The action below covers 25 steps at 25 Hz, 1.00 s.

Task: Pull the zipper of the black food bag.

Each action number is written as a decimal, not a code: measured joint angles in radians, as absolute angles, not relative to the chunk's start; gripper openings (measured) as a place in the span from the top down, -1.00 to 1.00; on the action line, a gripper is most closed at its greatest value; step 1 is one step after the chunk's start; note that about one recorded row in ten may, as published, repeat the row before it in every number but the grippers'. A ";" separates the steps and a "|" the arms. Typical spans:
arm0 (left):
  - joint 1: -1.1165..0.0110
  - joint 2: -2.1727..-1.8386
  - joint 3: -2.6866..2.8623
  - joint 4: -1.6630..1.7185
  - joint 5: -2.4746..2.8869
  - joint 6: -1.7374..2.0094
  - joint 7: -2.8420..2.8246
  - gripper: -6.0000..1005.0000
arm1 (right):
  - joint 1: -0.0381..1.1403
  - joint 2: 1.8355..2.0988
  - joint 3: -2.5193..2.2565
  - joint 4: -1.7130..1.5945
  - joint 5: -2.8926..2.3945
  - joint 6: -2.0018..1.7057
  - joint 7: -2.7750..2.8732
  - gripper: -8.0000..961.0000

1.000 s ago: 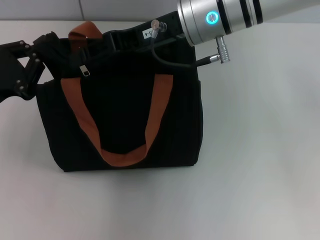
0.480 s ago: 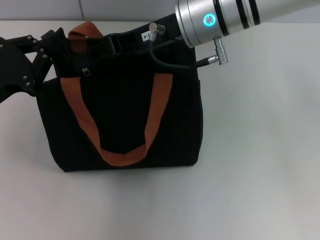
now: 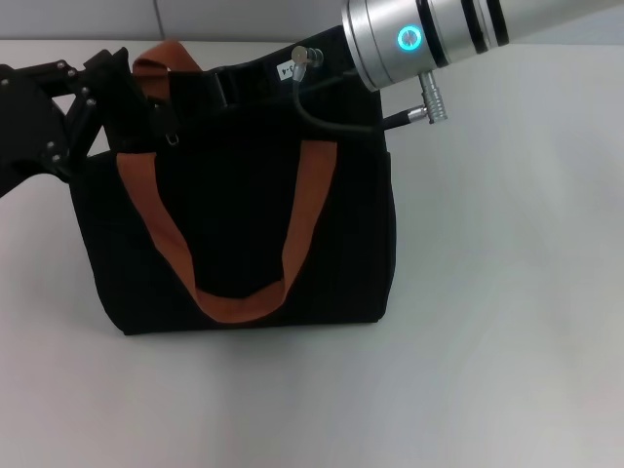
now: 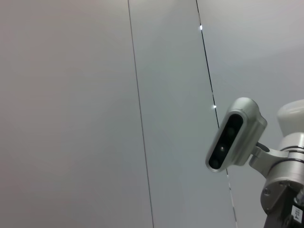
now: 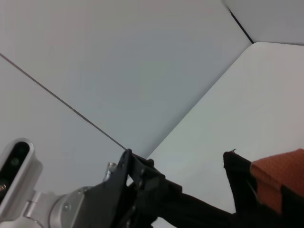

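Black linkage fingers of my left gripper sit at the upper left of the head frame, pressed into the top left corner of the black food bag. The fingers look drawn together around the zip line there, but whether they actually pinch anything I cannot tell. Just beside them, a little to the right, I see the zipper: a small silver pull tab hanging down from the bag's top edge, its long axis roughly vertical, while the zip line itself runs left to right along the top of the bag.

My right arm enters from the upper right of the head frame as a silver cylinder with a lit blue ring. Its black gripper end reaches the bag's top edge near my left gripper; the fingers are lost against the dark fabric, so I cannot tell their state.

Outward from there, the bag stands upright on the white table, its broad face toward the camera. One orange-brown strap handle droops in a U across that face; the other pokes up at the top left.
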<state>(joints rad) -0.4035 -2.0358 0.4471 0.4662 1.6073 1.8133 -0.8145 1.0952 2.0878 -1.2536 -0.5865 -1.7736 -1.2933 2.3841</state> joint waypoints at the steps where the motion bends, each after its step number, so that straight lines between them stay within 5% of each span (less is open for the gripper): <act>1: -0.404 -2.036 0.447 0.466 1.604 1.813 -0.815 0.93 | 1.094 2.088 -1.261 -0.591 -1.774 -1.287 2.383 0.29; 25: -0.427 -2.035 0.447 0.466 1.596 1.823 -0.853 0.89 | 1.090 2.088 -1.301 -0.653 -1.815 -1.239 2.357 0.43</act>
